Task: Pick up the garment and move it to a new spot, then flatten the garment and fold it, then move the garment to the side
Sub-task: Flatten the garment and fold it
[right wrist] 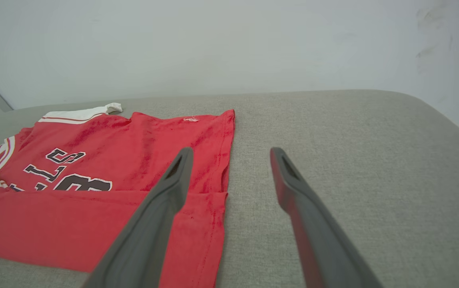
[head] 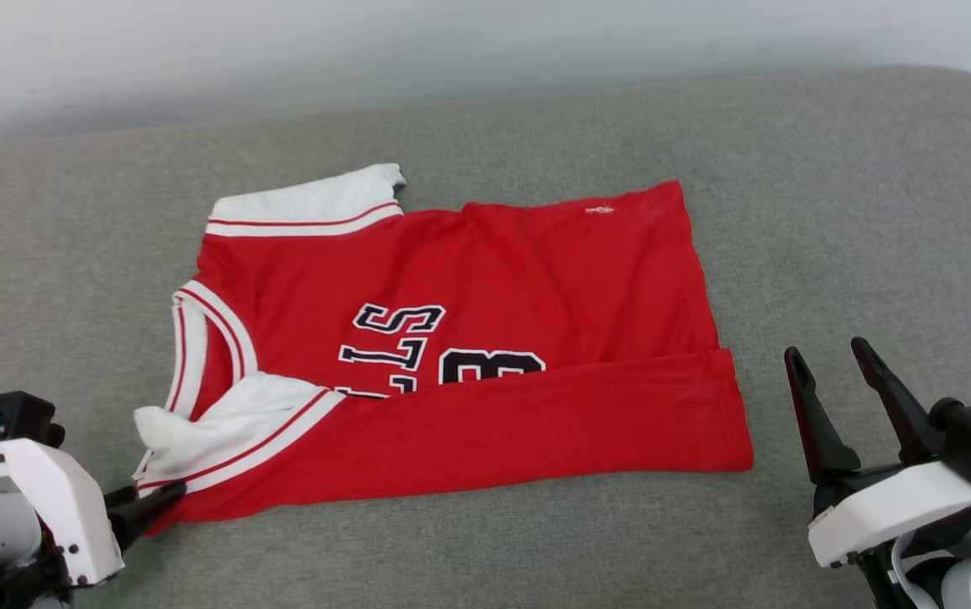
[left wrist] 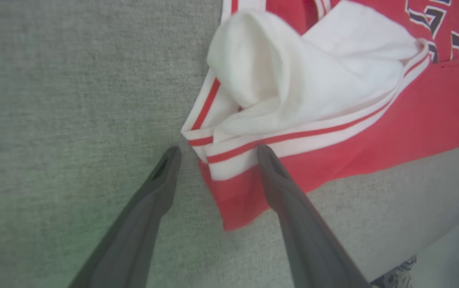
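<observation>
The garment [head: 485, 338], a red jersey with white sleeves and a black number print, lies on the grey cushion with its near edge folded up over the body. In the left wrist view its folded near-left corner [left wrist: 293, 132] with the white sleeve lies just past my fingertips. My left gripper [left wrist: 217, 154] is open, one finger on the grey fabric and one over the red corner; in the head view it sits at the lower left [head: 147, 507]. My right gripper [head: 828, 359] stands open, right of the jersey's hem, nothing between its fingers [right wrist: 231, 158].
The grey cushioned surface [head: 832, 211] stretches wide around the jersey, with free room to the right and along the front. A pale wall [head: 452, 51] runs behind its far edge. The surface rounds off at the far right corner.
</observation>
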Motion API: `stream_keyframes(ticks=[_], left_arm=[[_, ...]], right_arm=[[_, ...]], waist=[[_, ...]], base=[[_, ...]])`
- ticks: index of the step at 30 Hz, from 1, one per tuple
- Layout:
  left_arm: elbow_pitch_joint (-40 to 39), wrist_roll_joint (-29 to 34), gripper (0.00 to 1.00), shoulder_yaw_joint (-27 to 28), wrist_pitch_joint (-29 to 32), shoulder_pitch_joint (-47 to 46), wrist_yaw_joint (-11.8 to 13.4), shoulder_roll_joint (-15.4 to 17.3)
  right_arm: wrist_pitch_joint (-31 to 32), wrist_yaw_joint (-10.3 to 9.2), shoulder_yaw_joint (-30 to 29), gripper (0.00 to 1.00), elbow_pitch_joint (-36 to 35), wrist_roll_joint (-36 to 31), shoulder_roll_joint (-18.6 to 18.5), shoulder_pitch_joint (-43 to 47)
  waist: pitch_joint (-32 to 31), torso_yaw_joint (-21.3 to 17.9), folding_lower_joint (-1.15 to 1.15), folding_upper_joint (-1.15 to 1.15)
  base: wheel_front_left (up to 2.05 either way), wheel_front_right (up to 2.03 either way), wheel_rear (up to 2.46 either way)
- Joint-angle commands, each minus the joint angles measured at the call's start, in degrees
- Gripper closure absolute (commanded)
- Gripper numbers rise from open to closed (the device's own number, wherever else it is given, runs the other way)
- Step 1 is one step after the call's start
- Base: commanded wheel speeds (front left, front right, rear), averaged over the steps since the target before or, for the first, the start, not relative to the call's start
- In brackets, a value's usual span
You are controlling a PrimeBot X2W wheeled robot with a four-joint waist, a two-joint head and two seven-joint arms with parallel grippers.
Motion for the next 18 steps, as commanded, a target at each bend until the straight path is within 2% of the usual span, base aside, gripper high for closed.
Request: stream_keyframes(ticks=[1,4,5,6,7,8,9,13,18], left_arm=[[1.67,-0.36,0.00,-0.70,1.00,0.28,0.18,-0.93],[4.02,-1.80,0.00,-2.03,3.95,0.86,0.26,-2.34],[4.50,-2.30,0.15,-2.44,4.70,1.07,0.23,-3.13],[4.90,-2.98,0.51,-2.82,5.44,1.28,0.21,-4.07],[5.12,-3.48,0.64,-3.06,5.70,1.32,0.16,-4.88],[5.31,-3.68,0.72,-3.23,5.72,1.26,0.10,-5.38],[5.40,-3.82,1.00,-3.44,5.73,1.17,0.01,-5.71],[4.41,-4.04,1.00,-2.88,3.61,0.17,-0.34,-5.88],[1.56,-3.20,1.00,-1.69,-0.50,-1.61,-0.58,-4.91]], right_arm=[[0.19,-0.03,-0.12,0.00,-0.18,0.26,0.37,-0.68],[0.63,-0.04,-0.38,0.00,-0.09,0.90,0.13,-1.18],[0.87,-0.04,-0.59,0.00,-0.02,1.27,0.09,-1.41],[1.20,-0.03,-0.82,0.00,-0.15,1.64,-0.20,-1.65],[2.06,-0.03,-1.13,0.00,0.05,2.29,-0.29,-1.74],[2.82,-0.03,-1.29,0.00,0.16,2.99,-0.42,-1.82],[3.73,-0.03,-1.66,0.00,0.16,3.58,-0.75,-2.02],[11.04,-0.03,-2.57,0.00,1.34,6.45,-2.71,-2.45],[23.87,-0.03,-4.33,0.00,2.61,8.14,-3.67,-3.25]], waist=[[1.61,-1.01,0.01,0.00],[2.49,-1.56,0.01,0.00],[2.63,-1.63,0.01,0.00],[2.74,-1.61,0.01,0.00],[2.85,-1.54,0.01,0.00],[2.91,-1.47,0.01,0.00],[2.97,-1.30,0.01,0.00],[2.67,-0.22,0.01,0.00],[2.17,1.52,0.01,0.00]], base=[[0.00,0.00,0.00],[0.00,0.00,0.00],[0.00,0.00,0.00],[0.00,0.00,0.00],[0.00,0.00,0.00],[0.00,0.00,0.00],[0.00,0.00,0.00],[0.00,0.00,0.00],[0.00,0.00,0.00]])
